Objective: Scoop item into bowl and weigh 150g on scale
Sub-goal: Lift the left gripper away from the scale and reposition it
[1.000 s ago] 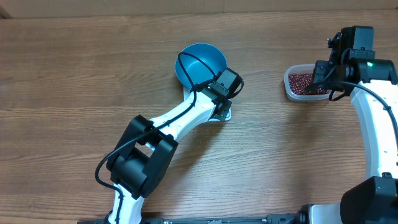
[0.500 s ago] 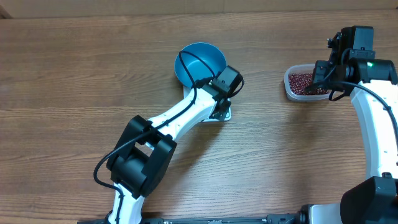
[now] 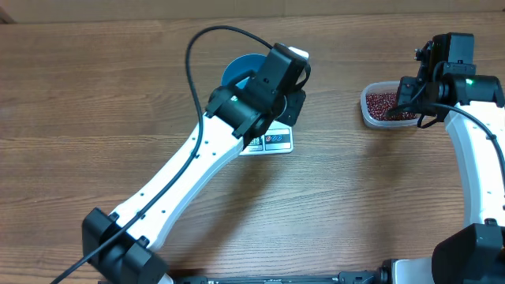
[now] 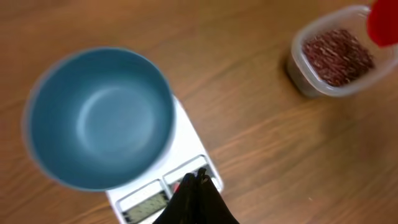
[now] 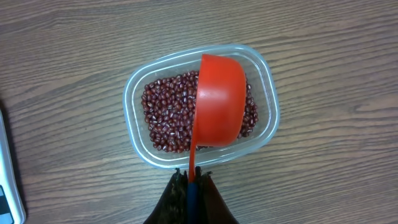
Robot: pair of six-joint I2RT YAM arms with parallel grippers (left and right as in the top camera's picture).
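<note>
Beans [image 5: 165,118] could scatter over the rim of the clear tub [image 5: 132,93] ahead of the right gripper [image 5: 191,176], its jaws pinching only the thin handle of the red scoop [image 5: 217,102].

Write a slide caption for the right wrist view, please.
Right gripper holds a red scoop by its handle over the clear tub of red-brown beans.

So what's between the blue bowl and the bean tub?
Only bare wooden tabletop separates round blue bowl and clear plastic bean tub, per left wrist view.
</note>
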